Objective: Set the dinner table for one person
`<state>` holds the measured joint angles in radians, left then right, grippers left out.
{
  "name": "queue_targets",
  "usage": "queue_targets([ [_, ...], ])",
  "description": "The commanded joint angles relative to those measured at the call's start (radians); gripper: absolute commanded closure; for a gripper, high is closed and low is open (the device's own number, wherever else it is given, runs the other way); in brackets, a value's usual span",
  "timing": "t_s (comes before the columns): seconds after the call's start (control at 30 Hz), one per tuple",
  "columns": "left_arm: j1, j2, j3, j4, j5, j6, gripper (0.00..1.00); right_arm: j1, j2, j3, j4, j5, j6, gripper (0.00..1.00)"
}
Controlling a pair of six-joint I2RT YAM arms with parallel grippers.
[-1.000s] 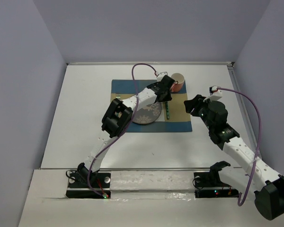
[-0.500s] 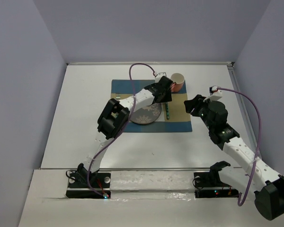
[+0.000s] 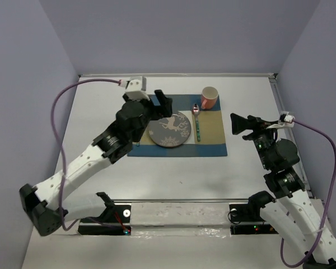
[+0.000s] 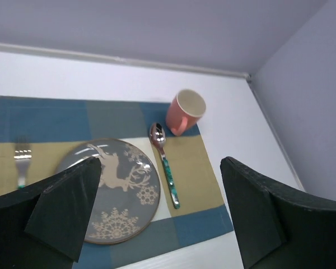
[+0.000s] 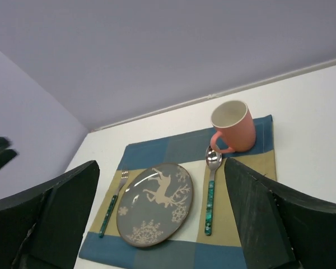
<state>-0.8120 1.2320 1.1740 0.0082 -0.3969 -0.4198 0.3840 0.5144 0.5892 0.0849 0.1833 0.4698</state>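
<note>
The white dinner table [image 3: 173,174] carries a blue, tan and white checked placemat [image 3: 213,147]. On the mat lies a grey plate [image 3: 169,129] with a deer pattern. A green-handled spoon [image 3: 197,126] lies right of it, and a green-handled fork [image 5: 113,204] lies left of it. A pink cup [image 3: 209,98] stands upright at the mat's far right corner. My left gripper [image 3: 163,105] hangs open and empty over the mat's far left part [image 4: 159,168]. The right gripper [image 3: 238,124] is open and empty, off the mat's right edge [image 5: 161,168].
A thin metal rail [image 3: 277,95] runs along the table's right edge, and lilac walls close in the back and both sides. Both arm bases [image 3: 103,216] sit at the near edge. A purple cable [image 3: 59,106] loops from the left wrist.
The left arm has drawn back from the cup and spoon to the mat's far left and its jaws have opened. The right arm has pulled back to the right, jaws wider.
</note>
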Motion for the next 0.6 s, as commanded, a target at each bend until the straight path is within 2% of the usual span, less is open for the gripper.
queue_targets([
  [0.0, 0.005, -0.254, -0.141, 0.047, -0.16, 0.093, 0.01, 0.004, -0.007, 0.087, -0.051, -0.019, 0.027, 0.0],
  [0.13, 0.005, -0.463, -0.146, 0.047, -0.189, 0.174, 0.01, 0.004, -0.019, 0.184, -0.065, -0.008, -0.026, 0.0],
  [0.2, 0.005, -0.543, -0.134, 0.049, -0.165, 0.236, 0.01, 0.004, -0.005, 0.233, -0.141, 0.016, -0.059, 0.0],
  [0.4, 0.005, -0.65, -0.186, 0.027, -0.148, 0.259, 0.01, 0.004, -0.014, 0.255, -0.162, 0.108, -0.062, 0.0],
  [0.57, 0.005, -0.697, -0.276, 0.023, -0.19, 0.259, 0.01, 0.004, 0.016, 0.253, -0.116, 0.101, -0.054, 0.0],
])
